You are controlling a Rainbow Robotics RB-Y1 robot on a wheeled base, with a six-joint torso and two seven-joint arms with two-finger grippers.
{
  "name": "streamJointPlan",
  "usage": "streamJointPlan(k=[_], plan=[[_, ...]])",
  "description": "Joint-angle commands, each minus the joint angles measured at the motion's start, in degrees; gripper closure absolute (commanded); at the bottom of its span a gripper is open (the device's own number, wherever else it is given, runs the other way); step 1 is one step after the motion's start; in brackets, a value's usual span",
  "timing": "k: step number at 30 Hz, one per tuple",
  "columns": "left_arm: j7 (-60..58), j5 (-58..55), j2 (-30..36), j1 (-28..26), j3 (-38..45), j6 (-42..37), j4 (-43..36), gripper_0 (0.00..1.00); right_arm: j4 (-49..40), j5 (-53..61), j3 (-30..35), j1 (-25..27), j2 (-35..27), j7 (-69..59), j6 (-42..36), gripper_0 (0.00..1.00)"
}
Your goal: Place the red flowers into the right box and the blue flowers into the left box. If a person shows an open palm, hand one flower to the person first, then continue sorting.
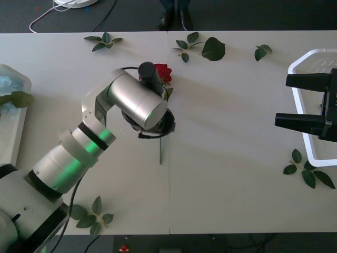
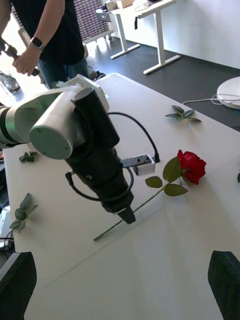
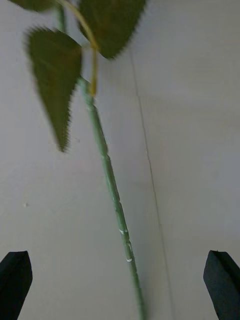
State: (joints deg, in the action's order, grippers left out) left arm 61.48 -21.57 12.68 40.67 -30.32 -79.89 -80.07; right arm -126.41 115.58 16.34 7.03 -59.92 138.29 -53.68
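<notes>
Left end effector (image 2: 127,216) over the middle of the bench (image 1: 226,174), pointed down at a single red rose (image 1: 162,72) that lies flat on the surface. Bloom toward 12 o'clock in the front view, stem running toward 6 o'clock, its lower tip showing from under the wrist. In the left wrist view the stem (image 3: 110,185) passes between the two black fingertips, which sit wide apart at the corners: released, not touching the stem. In the right wrist view a dark fingertip stands just beside the stem, near its lower end; whether it touches the bench cannot be told.

Right end effector (image 1: 303,100) at 3 o'clock, hanging over the inner rim of the right box (image 1: 310,59). Its black fingers are spread apart, released, nothing between them.

Left box (image 1: 16,132) at the 9 o'clock edge, partly cut off. Pale-blue flower heads (image 1: 9,87) with a green leaf lie in it.

Loose leaf sprigs scattered on the bench: one at 11 o'clock (image 1: 103,42), a cluster at 12 o'clock (image 1: 202,47), one at 1 o'clock (image 1: 261,51), one at 4 o'clock (image 1: 308,171) just beside the right box, one at 7 o'clock (image 1: 92,215).
</notes>
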Motion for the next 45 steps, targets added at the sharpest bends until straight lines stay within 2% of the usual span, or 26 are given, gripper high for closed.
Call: streamJointPlan(k=[1, 8, 11, 23, 24, 25, 26, 27, 28, 37, 45], plan=[[3.73, 1.97, -2.40, -1.47, 0.52, 4.31, 2.37, 0.00, -1.47, 0.79, 1.32, 0.62, -2.48, -0.30, 0.68, 0.00], [5.05, 3.46, -4.42, -1.47, -1.67, 17.49, 12.39, 0.00, -1.47, 1.23, 1.32, 0.53, -2.48, -0.21, 0.59, 0.00], [5.14, 3.29, -4.60, -1.47, -3.34, 20.74, 14.59, 0.00, -1.47, 1.32, 1.32, 0.53, -2.48, -0.21, 0.68, 0.00], [5.58, 5.31, -4.07, -1.56, -5.45, 21.62, 14.85, 0.02, -1.47, 1.76, 1.32, 0.62, -2.48, -0.21, 0.68, 0.00], [5.84, 5.39, -3.81, -1.56, -5.63, 21.62, 14.85, 0.20, -1.47, 1.93, 1.32, 0.53, -2.48, -0.13, 0.68, 0.00], [5.93, 5.57, -3.54, -1.56, -5.80, 21.62, 14.85, 0.31, -1.55, 1.93, 1.32, 0.53, -2.48, -0.13, 0.59, 0.00], [6.11, 5.92, -3.19, -1.47, -6.33, 21.71, 14.85, 0.59, -1.55, 2.02, 1.32, 0.62, -2.48, -0.13, 0.68, 0.00], [6.20, 6.54, -2.75, -1.56, -6.68, 21.97, 14.68, 0.93, -1.47, 2.11, 1.32, 0.53, -2.48, -0.13, 0.59, 0.00], [6.20, 6.63, -2.57, -1.56, -6.77, 22.24, 14.68, 1.00, -1.55, 2.11, 1.32, 0.53, -2.48, -0.04, 0.59, 0.00], [7.16, 6.80, -0.20, -1.47, -6.77, 22.59, 13.80, 1.00, -1.64, 2.19, 1.32, 0.62, -2.48, 0.05, 0.59, 0.00], [7.87, 2.58, 4.19, -1.47, -6.77, 19.86, 8.35, 1.00, -1.64, 2.28, 1.32, 0.53, -2.40, 0.14, 0.68, 0.00]])
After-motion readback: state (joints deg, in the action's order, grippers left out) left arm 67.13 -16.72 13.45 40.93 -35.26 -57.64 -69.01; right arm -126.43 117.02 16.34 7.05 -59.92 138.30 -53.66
